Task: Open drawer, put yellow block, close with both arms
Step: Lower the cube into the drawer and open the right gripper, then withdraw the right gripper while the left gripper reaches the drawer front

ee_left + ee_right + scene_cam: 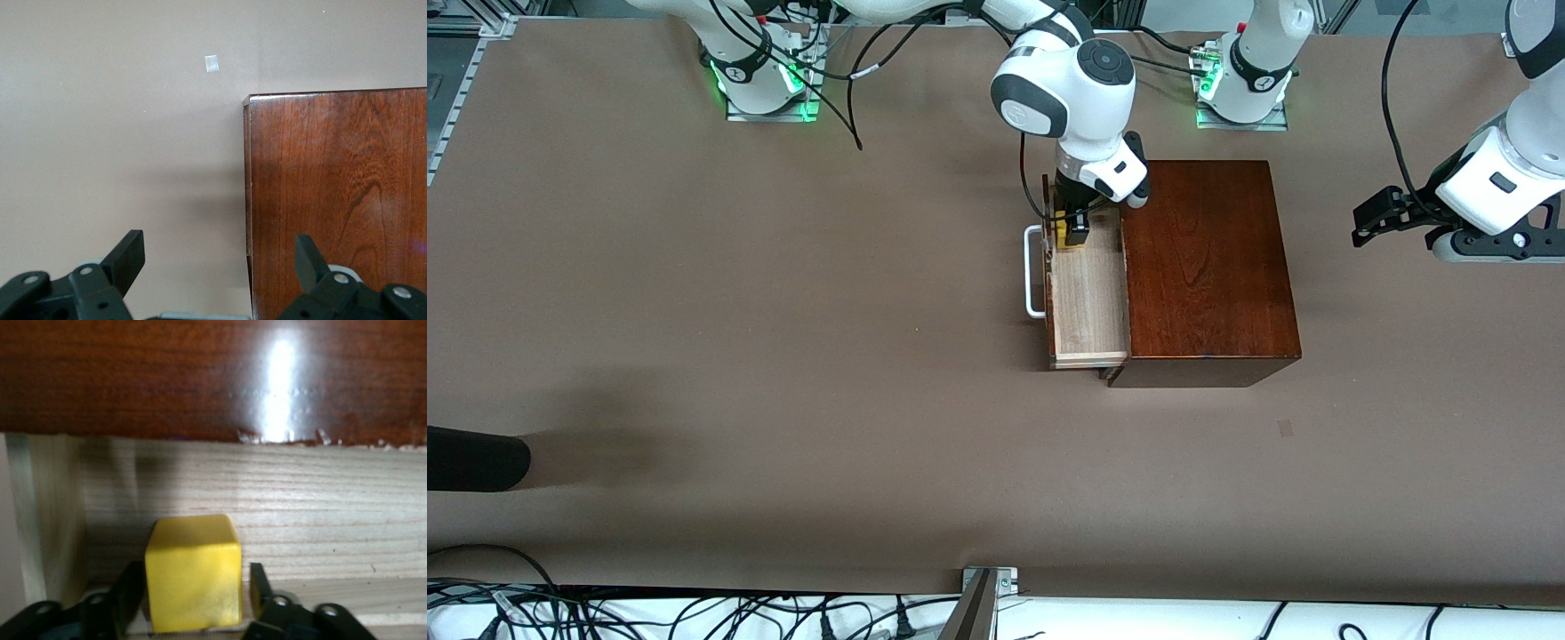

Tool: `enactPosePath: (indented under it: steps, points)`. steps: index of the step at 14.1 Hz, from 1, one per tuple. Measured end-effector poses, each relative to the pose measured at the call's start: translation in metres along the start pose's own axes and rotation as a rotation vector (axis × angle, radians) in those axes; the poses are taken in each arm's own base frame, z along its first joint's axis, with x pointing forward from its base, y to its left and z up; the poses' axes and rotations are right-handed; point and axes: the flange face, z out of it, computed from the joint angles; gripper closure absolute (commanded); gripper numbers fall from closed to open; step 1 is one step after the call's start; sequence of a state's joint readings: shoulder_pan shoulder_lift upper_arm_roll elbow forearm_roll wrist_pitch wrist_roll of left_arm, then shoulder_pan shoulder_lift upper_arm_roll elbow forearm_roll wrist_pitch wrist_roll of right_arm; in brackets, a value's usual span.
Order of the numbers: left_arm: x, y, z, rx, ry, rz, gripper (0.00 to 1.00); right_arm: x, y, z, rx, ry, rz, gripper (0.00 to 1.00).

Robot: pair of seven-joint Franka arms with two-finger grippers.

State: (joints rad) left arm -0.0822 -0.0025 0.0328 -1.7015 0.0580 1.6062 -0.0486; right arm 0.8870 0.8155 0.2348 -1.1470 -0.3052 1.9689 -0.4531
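The drawer (1087,302) is pulled out of the dark reddish-brown box (1209,267), its white handle (1034,271) toward the right arm's end of the table. My right gripper (1069,229) reaches down into the drawer's end nearest the robots' bases. The yellow block (193,572) sits between its fingers (260,587) on the pale drawer floor (320,513). A thin gap shows beside one finger, so the jaws stand slightly open. The block also shows in the front view (1061,234). My left gripper (1362,228) hangs open and empty over the table beside the box (340,200).
A small pale tape mark (1284,428) lies on the brown table nearer the front camera than the box; it also shows in the left wrist view (211,63). A black rounded object (471,458) juts in at the right arm's end. A metal bracket (987,587) sits at the table's front edge.
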Motion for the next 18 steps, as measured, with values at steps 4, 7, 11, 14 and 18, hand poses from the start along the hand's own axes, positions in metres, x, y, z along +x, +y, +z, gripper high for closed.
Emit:
enactPosePath:
  steps: [4,7,11,14,18]
  points:
    - [0.0,0.0,0.0,0.0,0.0,0.0,0.0,-0.004,0.016,-0.029,-0.007,-0.004,0.029,0.0]
    - [0.0,0.0,0.0,0.0,-0.001,0.0,0.0,-0.015,0.036,-0.065,-0.033,0.014,0.064,0.0]
    - [-0.004,0.003,0.001,-0.001,-0.035,0.161,0.0,-0.079,0.092,-0.145,-0.109,0.006,0.192,0.0]
    - [-0.009,0.004,0.003,-0.008,-0.072,0.312,0.0,-0.167,0.165,-0.182,-0.126,0.039,0.353,0.0]
    - [-0.023,0.041,0.016,-0.155,-0.179,0.706,0.0,-0.288,0.235,-0.204,-0.094,0.073,0.579,0.0]
